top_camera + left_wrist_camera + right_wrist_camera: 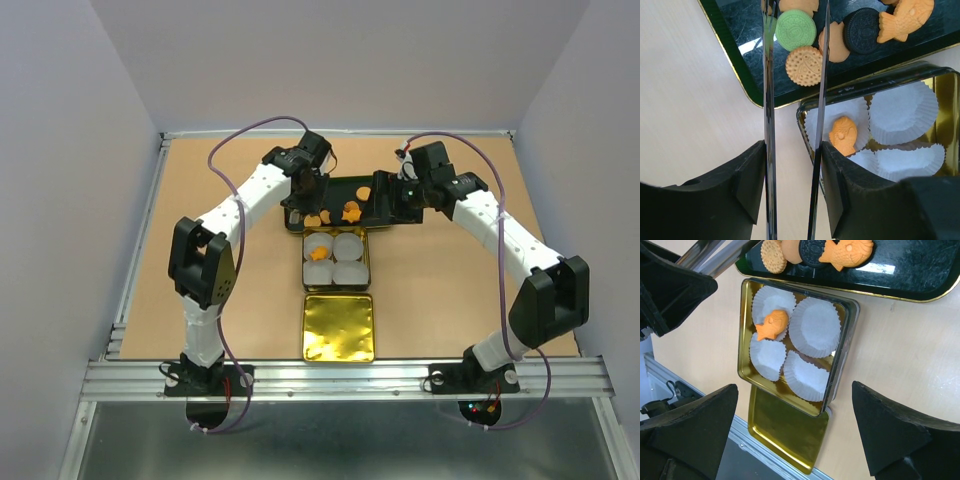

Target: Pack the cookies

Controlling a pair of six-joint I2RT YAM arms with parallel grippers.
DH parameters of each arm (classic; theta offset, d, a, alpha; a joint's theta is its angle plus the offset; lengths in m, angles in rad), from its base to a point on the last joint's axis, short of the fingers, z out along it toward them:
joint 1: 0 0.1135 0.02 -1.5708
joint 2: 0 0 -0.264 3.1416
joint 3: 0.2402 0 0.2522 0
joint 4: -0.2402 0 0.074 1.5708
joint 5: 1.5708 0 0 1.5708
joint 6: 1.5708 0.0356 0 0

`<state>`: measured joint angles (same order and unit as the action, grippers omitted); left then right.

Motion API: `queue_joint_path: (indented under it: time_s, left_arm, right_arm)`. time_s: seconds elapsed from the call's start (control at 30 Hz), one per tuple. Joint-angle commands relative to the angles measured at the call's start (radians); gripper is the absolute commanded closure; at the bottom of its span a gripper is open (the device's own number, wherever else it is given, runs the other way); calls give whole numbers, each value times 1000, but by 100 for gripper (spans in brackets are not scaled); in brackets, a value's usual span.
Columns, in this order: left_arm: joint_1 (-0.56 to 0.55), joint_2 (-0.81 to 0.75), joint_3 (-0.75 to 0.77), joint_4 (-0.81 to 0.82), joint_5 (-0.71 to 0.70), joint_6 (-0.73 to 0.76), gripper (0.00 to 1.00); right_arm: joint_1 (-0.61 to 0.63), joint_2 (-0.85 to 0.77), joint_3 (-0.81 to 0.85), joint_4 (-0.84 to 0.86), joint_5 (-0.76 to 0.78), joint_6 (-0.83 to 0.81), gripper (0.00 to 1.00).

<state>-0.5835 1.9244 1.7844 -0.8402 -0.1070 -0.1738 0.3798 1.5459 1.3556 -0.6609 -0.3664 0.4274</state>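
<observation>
two robot arms work over a tabletop (900, 350) where the cookies (804, 65) lie mostly on a black, gold-rimmed tray (742, 35) at the far side. one orange fish cookie (772, 324) sits apart from them, in the far-left of four white paper cups (815, 325) packed two by two inside a gold tin (744, 345). the tin stands just on the near side of the tray, and its gold lid (785, 435) lies flat on the tabletop just beside the tin's near edge.

the left hand (797, 7) reaches over the tray's left end and the tin's far-left corner. its two long, thin metal fingers (769, 100) stand apart and run side by side. from its wrist camera, a green cookie (796, 30) and a tan round cookie (804, 65) show on the tray in the gap between the fingers. nothing is seen pinched, though the tips run out of view. a pale cookie (837, 42) lies partly hidden behind one finger. further along the tray are a dark sandwich cookie (863, 30) and a second fish cookie (905, 20), also orange.

the right hand (795, 390) hangs above the tray's right end. its black fingers (890, 430) are spread wide, with nothing gripped between them; the tin, the cups and the lid show below in the gap.
</observation>
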Motion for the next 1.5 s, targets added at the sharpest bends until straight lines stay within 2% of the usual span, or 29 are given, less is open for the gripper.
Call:
queue_joint_path:
  time_s: [0.0,0.33,0.63,0.97,1.1,1.33,1.47]
  left_arm:
    - [-7,8,63,-16,-20,19,45]
    - [-7,28,67,-11,-20,19,47]
    - [-7,31,76,-11,-26,20,58]
    - [-6,74,289,-62,-34,-12,62]
    - [-7,74,319,-69,-40,-27,62]
    - [-7,-10,261,-51,-48,-36,65]
    - [-6,-99,155,-24,-51,-35,68]
  right_arm:
    - [-4,-1,79,-11,27,-33,0]
    - [-4,5,85,-16,34,-41,0]
    - [-4,2,82,-17,32,-38,0]
    - [-4,5,73,-17,27,-9,0]
    - [-4,8,62,-17,15,4,0]
    - [-4,6,28,-16,1,28,0]
    - [-2,-3,-1,-16,9,34,0]
